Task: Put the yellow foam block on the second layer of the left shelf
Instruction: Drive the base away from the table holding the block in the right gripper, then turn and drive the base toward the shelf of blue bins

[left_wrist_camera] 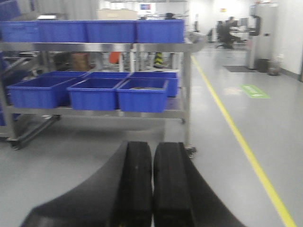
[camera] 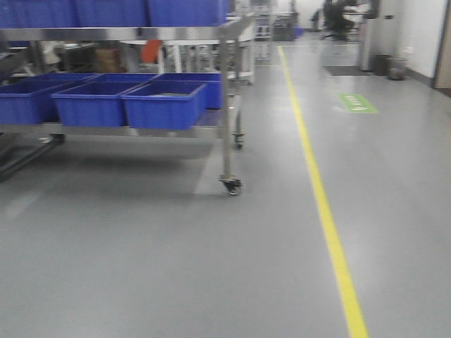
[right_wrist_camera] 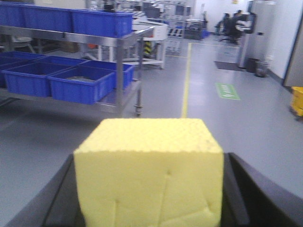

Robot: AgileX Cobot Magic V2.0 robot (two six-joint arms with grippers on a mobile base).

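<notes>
The yellow foam block (right_wrist_camera: 149, 175) fills the lower middle of the right wrist view, held between the dark fingers (right_wrist_camera: 236, 194) of my right gripper (right_wrist_camera: 149, 198), which is shut on it. My left gripper (left_wrist_camera: 152, 189) is shut with nothing in it, its two black pads pressed side by side. The steel shelf (camera: 229, 84) on castors stands ahead at the left, also seen as the shelf (left_wrist_camera: 187, 80) and the shelf (right_wrist_camera: 118, 66). Its lower layer holds blue bins (camera: 162, 104); more blue bins (left_wrist_camera: 158, 30) stand on the top layer. No gripper shows in the front view.
A yellow floor line (camera: 320, 201) runs forward on the right of the shelf. A green floor sign (camera: 358, 103) lies beyond it. Bins (camera: 389, 65) and a grey cabinet stand at the far right wall. A castor (camera: 231, 185) marks the shelf's near corner.
</notes>
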